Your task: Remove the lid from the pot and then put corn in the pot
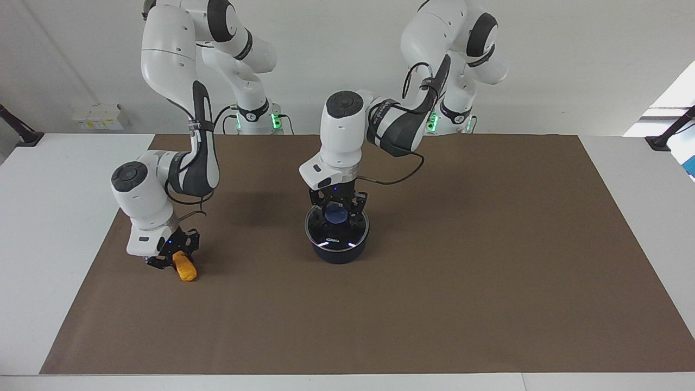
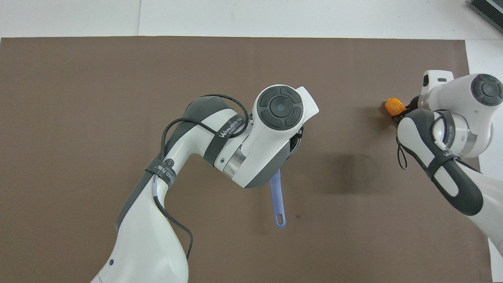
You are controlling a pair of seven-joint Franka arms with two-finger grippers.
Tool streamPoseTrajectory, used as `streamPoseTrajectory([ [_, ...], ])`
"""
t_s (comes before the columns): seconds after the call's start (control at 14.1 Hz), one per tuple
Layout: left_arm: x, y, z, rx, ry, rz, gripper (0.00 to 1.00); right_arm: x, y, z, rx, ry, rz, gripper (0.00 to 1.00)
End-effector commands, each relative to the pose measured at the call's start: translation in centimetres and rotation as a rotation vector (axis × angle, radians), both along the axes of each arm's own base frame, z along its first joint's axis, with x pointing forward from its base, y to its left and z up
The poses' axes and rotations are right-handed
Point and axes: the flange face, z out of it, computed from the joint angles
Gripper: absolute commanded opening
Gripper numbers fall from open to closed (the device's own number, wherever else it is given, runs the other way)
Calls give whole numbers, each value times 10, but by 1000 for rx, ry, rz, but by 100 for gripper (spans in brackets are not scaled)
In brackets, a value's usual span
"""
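Note:
The navy pot (image 1: 339, 256) stands mid-table with the glass lid (image 1: 336, 242) resting on it. My left gripper (image 1: 336, 210) is down on the lid, shut around its blue-purple knob (image 1: 336, 217). In the overhead view the left arm hides the pot and lid; only the pot's handle (image 2: 277, 200) shows, pointing toward the robots. The orange corn (image 1: 187, 270) lies tilted on the mat toward the right arm's end. My right gripper (image 1: 175, 259) is closing on its upper end; its lower end touches the mat. The corn also shows in the overhead view (image 2: 394, 106), partly hidden by the right gripper.
A brown mat (image 1: 488, 271) covers most of the white table (image 1: 43, 217). Black clamps (image 1: 24, 136) sit at the table's two ends near the robots.

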Motion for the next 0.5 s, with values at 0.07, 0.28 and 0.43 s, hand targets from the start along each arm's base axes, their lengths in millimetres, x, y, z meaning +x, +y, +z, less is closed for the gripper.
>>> streamPoseTrajectory([
  [0.07, -6, 18, 44, 20, -8, 14, 0, 9, -4, 20, 21, 31, -40, 0],
  [0.28, 3, 52, 55, 23, 0, 19, 0, 10, 4, 71, 37, 10, -168, 0],
  [0.43, 14, 89, 53, 43, 15, -14, 0, 3, 14, 109, 52, -7, -246, 0],
])
